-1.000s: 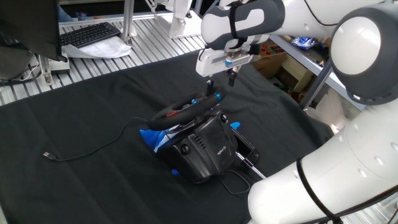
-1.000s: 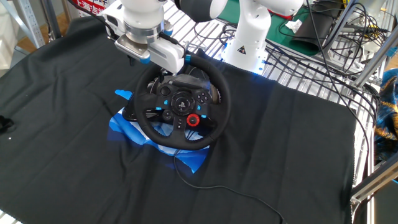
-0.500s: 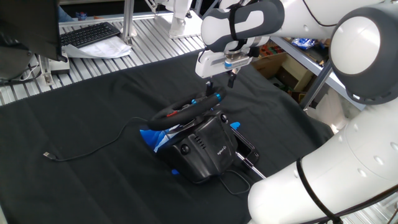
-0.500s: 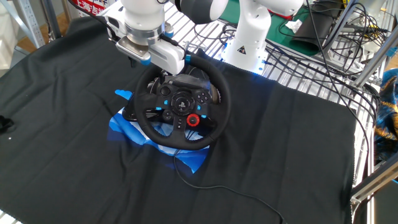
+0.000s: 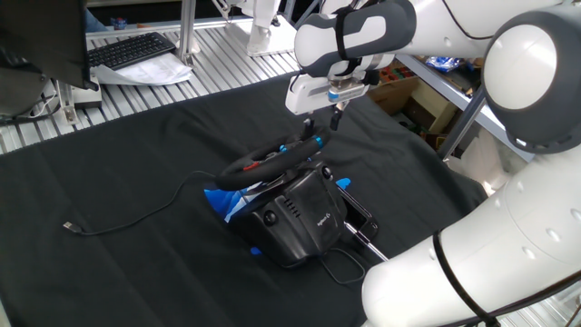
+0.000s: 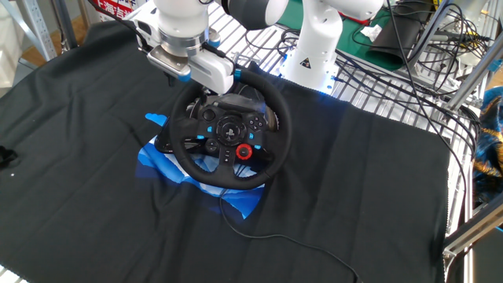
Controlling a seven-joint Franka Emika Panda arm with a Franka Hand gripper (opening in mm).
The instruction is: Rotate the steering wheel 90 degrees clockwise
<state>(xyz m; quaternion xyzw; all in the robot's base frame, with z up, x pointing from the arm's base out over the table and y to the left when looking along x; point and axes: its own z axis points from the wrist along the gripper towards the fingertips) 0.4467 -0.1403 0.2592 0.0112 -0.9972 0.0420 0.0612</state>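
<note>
The steering wheel is a black round rim with blue and red accents, tilted on its bulky black base in the middle of the black cloth. In the other fixed view its face shows, with a red knob low and to the right of the hub. My gripper hangs at the far top edge of the rim, open, with the rim between its fingers. Seen from the other side, the gripper sits at the rim's upper left, its fingertips mostly hidden by the white hand.
Blue tape or sheet lies under the base. A thin cable trails left across the cloth. A keyboard rests on the slatted bench behind. The arm's white pedestal stands behind the wheel, beside tangled cables.
The gripper has stayed at the rim. The steering wheel has not visibly turned.
</note>
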